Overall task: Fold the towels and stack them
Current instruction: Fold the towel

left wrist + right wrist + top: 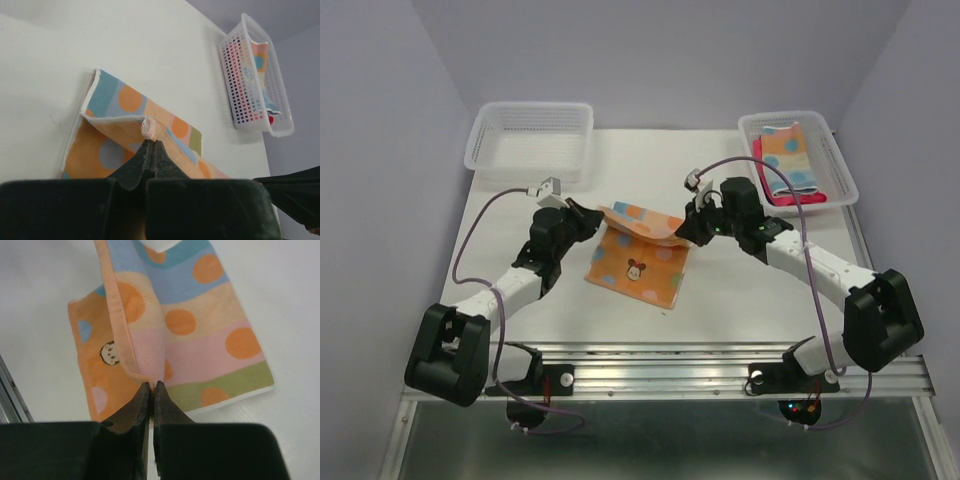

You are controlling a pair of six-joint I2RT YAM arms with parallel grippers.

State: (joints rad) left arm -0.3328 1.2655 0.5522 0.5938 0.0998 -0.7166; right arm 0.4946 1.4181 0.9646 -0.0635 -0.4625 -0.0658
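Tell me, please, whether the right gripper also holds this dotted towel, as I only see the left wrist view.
Observer: Yes, the right gripper is shut on the towel, on its folded edge at the pink stripe.
Operator: What stands at the far left?
Observer: A white mesh basket at the far left corner of the table; no towel shows in it.
Operator: Is anything printed on the lower layer?
Observer: A small cartoon face, on the orange layer lying flat.
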